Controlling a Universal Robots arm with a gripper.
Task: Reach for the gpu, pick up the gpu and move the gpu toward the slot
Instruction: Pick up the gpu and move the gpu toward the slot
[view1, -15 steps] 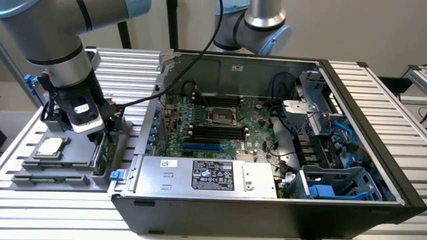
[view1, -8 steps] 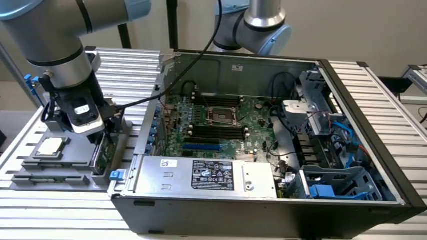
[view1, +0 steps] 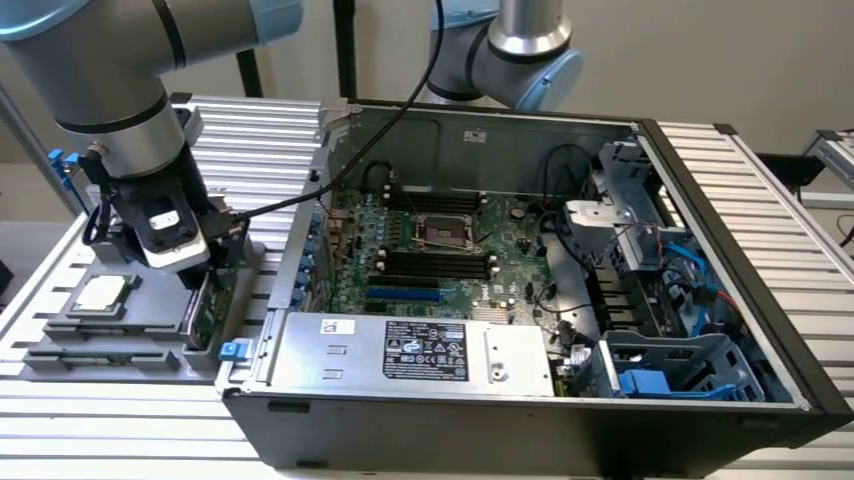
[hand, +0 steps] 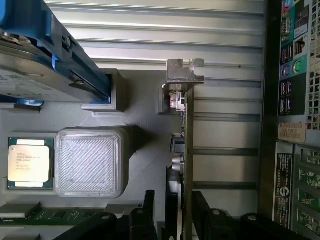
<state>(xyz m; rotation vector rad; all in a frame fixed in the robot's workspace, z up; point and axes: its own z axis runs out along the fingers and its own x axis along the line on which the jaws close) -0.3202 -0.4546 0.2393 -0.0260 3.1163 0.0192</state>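
Exterior view: gpu (view1: 199, 312) mostly hidden behind the gripper (view1: 180, 262), lower left of frame, standing on edge in the grey tray (view1: 127, 358). Wrist view shows the card edge-on. The fingers (hand: 149, 202) straddle it, spread, with a gap on one side, not clamped.

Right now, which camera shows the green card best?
The wrist view: the gpu shows close and edge-on, its silver bracket plain. The exterior view shows it as a green sliver under the gripper.
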